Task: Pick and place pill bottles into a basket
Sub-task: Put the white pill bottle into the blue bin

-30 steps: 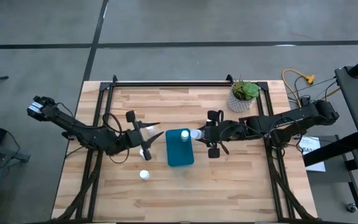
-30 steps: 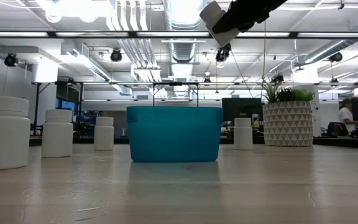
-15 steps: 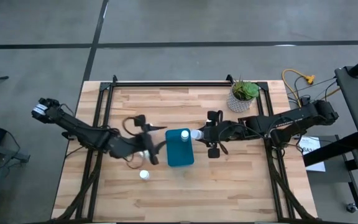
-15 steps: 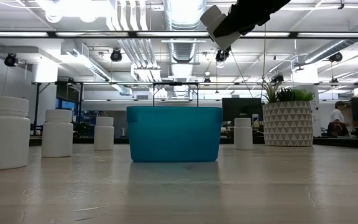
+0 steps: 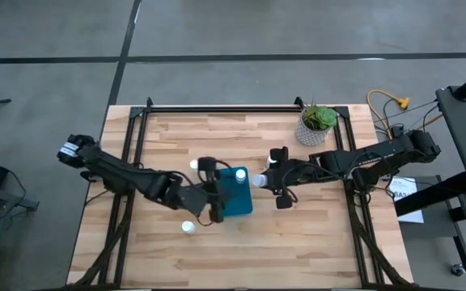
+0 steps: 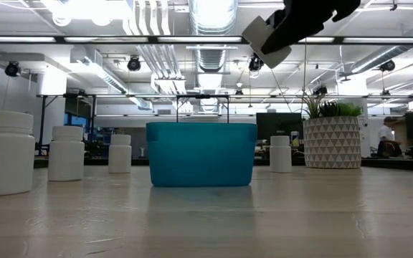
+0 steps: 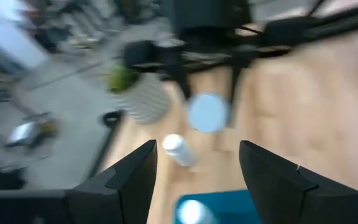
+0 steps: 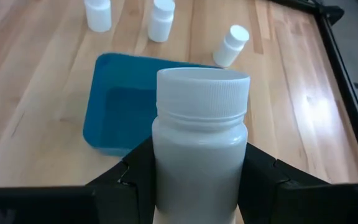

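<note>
We see the teal basket at the table's centre with one pill bottle showing at its 12 o'clock end. At its 3 o'clock edge the right gripper clamps another bottle (cap up). The left gripper sits at the basket's 9 o'clock edge, fingers spread wide around nothing. A further bottle stands at 8 o'clock.

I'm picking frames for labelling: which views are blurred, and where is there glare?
Left wrist view: smeared by motion blur; the plant pot and a bottle are soft. Right wrist view: sharp on the held bottle over the basket, with glare on the table. Low view: bright ceiling lights. High view: sharp.
</note>
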Motion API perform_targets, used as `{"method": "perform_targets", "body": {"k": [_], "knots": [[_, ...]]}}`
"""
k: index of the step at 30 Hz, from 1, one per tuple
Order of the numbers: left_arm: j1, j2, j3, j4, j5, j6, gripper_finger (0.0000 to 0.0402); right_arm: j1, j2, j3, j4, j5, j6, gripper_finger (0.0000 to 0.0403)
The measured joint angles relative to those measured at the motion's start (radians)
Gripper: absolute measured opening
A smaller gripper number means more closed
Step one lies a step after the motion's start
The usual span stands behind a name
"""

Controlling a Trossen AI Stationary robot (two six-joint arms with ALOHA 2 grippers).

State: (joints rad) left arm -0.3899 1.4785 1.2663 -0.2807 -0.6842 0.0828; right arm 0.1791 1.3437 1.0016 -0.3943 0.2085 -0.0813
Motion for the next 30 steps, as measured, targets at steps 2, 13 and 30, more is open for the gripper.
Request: {"method": "perform_targets", "body": {"k": [2,13,30], "knots": [[0.011,0.011,0.0,-0.001,0.061,0.0,0.0211,0.0,0.0,0.0,0.003,0.0,-0.01,0.015],[0.062,0.012,-0.009,-0.002,0.105,-0.027,0.0211,0.0,0.064,0.012,0.018,-0.001,-0.053,0.015],[0.07,0.012,-0.015,-0.029,0.201,-0.047,0.0211,0.014,0.18,0.116,0.038,0.0,-0.094,0.015]]}}
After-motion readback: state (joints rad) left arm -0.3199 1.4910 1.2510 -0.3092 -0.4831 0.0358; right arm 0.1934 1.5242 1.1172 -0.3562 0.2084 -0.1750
